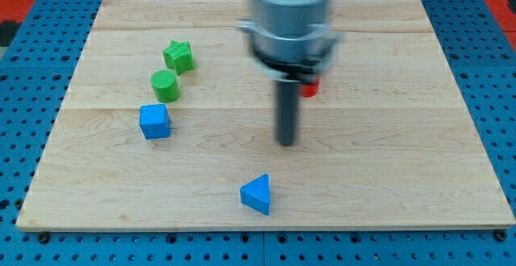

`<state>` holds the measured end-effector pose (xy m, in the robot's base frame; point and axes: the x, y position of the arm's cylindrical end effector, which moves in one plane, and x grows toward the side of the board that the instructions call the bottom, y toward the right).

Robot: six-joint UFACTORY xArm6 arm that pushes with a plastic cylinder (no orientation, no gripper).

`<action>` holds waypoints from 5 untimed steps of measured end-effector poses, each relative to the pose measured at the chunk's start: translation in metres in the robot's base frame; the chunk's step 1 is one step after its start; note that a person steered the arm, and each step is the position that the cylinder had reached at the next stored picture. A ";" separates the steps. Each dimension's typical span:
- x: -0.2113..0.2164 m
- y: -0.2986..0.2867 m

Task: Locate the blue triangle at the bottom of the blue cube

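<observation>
My tip (287, 142) touches nothing and has no jaws to open; the blue triangle (257, 194) sits near the view's bottom, right of the blue cube (154, 121); it looks light, hard and slidy; I'd push its right side.

Arm's coming straight down from the view's top, kinda blurry. My tip (287, 142) sits near mid-worktop, touching nothing

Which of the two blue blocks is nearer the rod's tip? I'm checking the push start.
The blue triangle, below my tip. The blue cube sits farther off, toward the view's left.
</observation>
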<state>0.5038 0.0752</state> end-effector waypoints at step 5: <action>0.028 -0.173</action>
<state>0.5314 -0.0977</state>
